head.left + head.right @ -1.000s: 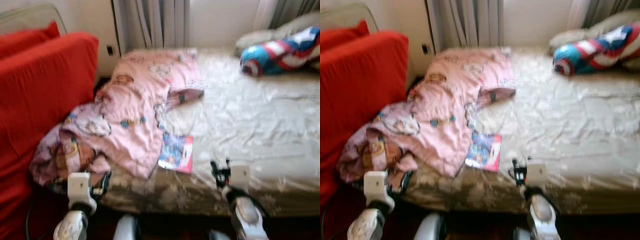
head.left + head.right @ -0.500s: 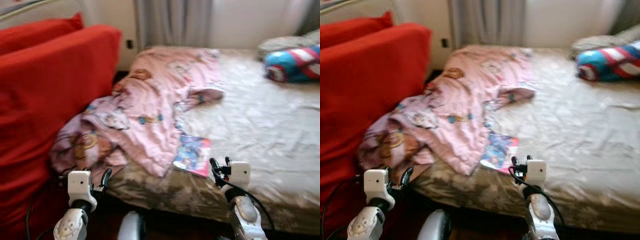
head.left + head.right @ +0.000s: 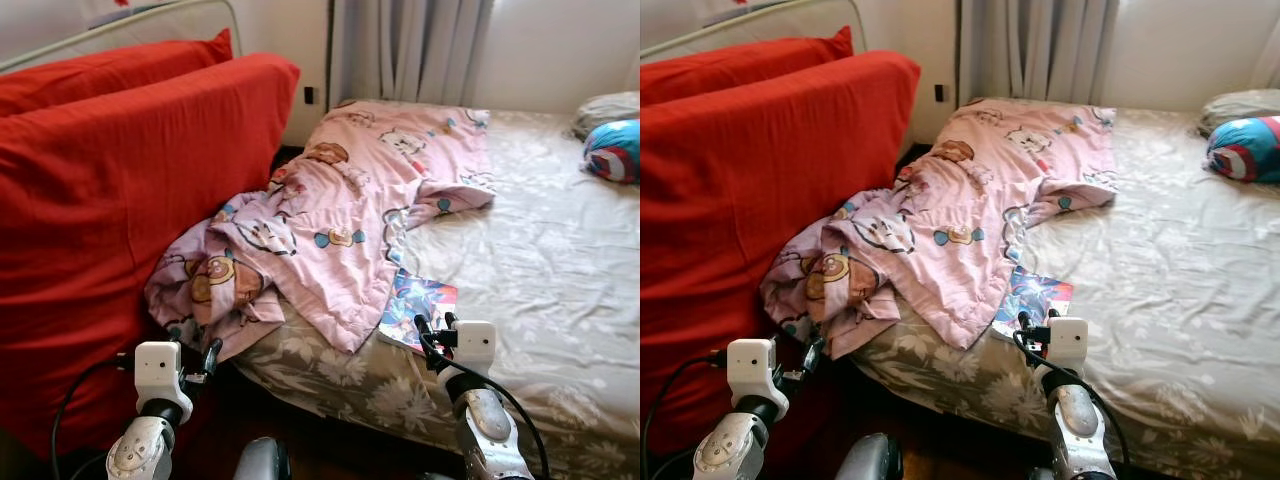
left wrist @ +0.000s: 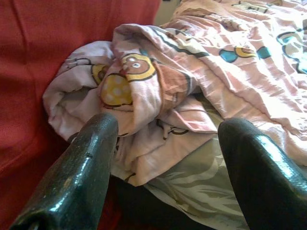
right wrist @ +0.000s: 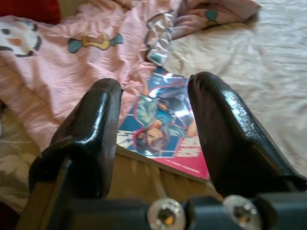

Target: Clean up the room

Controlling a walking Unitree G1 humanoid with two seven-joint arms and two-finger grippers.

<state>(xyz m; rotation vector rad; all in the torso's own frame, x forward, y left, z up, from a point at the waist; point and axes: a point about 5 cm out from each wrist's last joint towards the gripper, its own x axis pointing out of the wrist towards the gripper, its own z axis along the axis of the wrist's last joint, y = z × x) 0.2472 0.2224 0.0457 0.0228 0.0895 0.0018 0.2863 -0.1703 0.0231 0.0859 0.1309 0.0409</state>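
1. Right gripper (image 5: 156,134) w/ fingers apart, empty, held just short of the glossy comic book (image 3: 418,311) at bed edge.
2. Left gripper (image 4: 165,158) also spread wide, nothing held, near the bunched end of the pink cartoon-print blanket (image 3: 345,225).
3. Blanket is crumpled, spills off the bed (image 3: 560,270) against a red sofa (image 3: 110,200).
4. Bed sheet is beige, floral, wrinkled; blue/red pillow (image 3: 612,150) at far side; grey curtains (image 3: 410,50) behind.

Home bedroom | bed (image 3: 560,290) right of frame | pink cartoon blanket (image 3: 340,230) rumpled at centre | red cushions (image 3: 110,180) at left | grey curtains (image 3: 410,50) at top | pillow (image 3: 612,150) upper right
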